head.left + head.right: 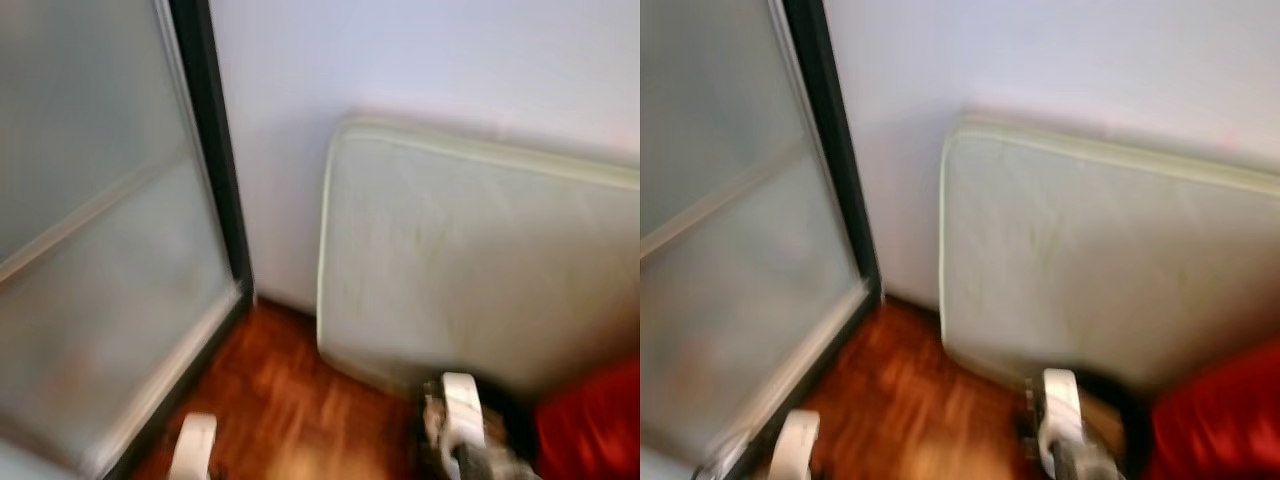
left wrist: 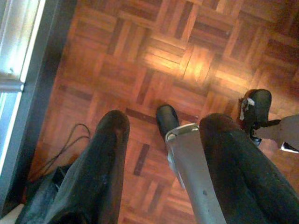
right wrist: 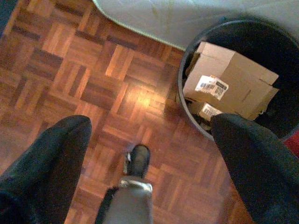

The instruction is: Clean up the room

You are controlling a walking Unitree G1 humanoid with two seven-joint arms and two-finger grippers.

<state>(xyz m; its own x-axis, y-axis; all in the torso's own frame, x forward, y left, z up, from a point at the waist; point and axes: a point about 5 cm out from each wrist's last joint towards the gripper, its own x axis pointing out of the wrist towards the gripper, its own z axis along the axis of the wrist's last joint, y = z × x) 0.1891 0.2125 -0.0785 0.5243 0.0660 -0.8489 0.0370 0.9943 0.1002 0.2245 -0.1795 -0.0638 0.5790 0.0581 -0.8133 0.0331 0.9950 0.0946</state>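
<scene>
Near right, beside our right gripper: black bin holding cardboard boxes, against the leaning mattress. Both grippers spread wide, empty; left gripper lies farther left, over bare parquet.

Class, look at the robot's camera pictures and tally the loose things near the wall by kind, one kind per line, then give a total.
Mattress leaning on the wall: 1
Black round bin: 1
Cardboard boxes in the bin, flattened: at least 1; a second labelled piece lies below, possibly another box
Red thing beside the bin, too blurred to name: 1
Black cable on the floor: 1
Total: 5, or 6 if the cardboard is two boxes
</scene>
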